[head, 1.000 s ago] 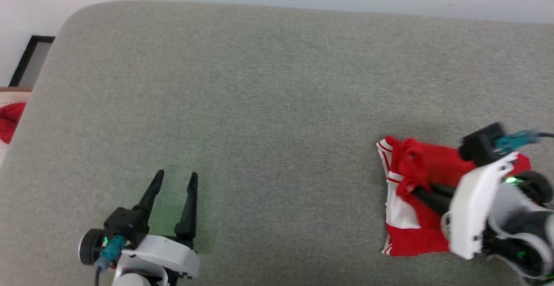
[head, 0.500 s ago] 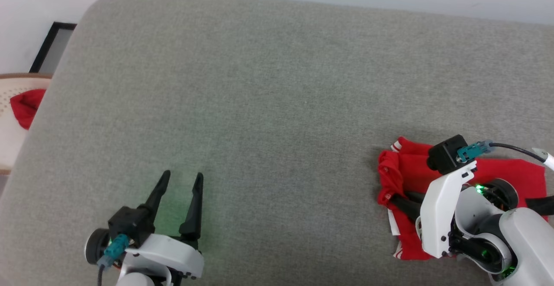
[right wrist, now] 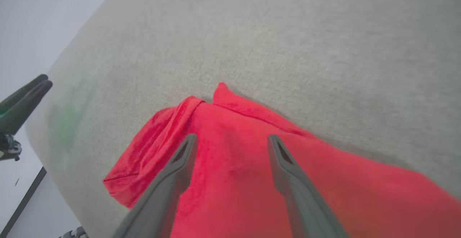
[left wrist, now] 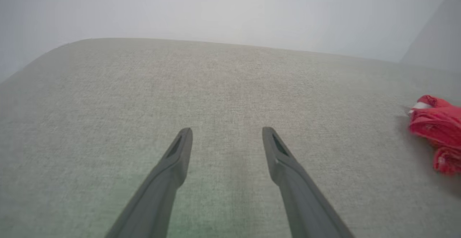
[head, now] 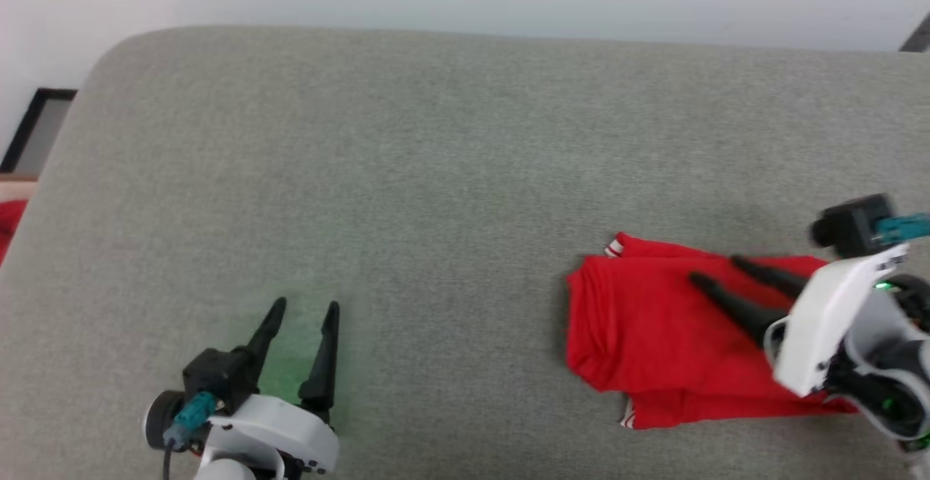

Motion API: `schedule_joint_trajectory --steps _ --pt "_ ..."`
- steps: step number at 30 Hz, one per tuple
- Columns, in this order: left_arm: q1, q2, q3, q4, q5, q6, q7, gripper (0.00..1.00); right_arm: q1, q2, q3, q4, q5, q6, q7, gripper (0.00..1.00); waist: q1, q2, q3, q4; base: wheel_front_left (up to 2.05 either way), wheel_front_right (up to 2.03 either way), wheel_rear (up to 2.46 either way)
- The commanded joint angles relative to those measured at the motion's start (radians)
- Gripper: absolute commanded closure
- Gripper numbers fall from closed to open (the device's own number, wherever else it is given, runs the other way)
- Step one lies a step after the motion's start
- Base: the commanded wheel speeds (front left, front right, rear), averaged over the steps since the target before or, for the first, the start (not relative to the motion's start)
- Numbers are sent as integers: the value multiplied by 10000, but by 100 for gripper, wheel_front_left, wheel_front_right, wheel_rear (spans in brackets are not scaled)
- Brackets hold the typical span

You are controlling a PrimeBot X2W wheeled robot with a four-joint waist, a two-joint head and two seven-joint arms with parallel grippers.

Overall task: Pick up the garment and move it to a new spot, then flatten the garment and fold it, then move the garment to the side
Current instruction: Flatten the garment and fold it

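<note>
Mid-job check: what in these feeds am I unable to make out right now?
Head view: the shirt's right end, covered by the right hand and its white wrist.
Left wrist view: most of the shirt, cut off by the right edge.
Right wrist view: whether the open fingers touch the cloth; blurred.
Head view: a red thing at the left edge, cut off.

One garment (head: 647, 327). Two pincers: left pincer (head: 306, 304), right pincer (head: 715, 268). One grey table top.
</note>
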Motion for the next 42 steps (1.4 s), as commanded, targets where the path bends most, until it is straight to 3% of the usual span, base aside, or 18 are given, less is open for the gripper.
schedule_joint_trajectory --steps 1,8,19,27,42 --pt "-95 29 -48 69 -104 3 4 0 -19 -89 -149 52 233 0 -243 0 0 0 -90 -206 0 0 0" --pt "-313 4 -150 411 -322 5 4 0 131 -429 -360 1003 395 0 -2440 0 0 0 -283 -564 0 0 0" --pt "-83 170 50 1012 -392 4 4 0 407 305 -216 3584 -710 0 -7072 0 0 0 -1315 -969 0 0 0" --pt "952 240 646 273 -123 4 4 0 1109 747 -1030 3931 -2001 -2 -7585 0 0 0 -2049 -1200 0 0 0" --pt "3152 -65 1662 -1605 139 4 4 0 3677 1213 -2802 1760 -2867 -2 -7392 0 0 0 -2608 -1229 0 0 0"
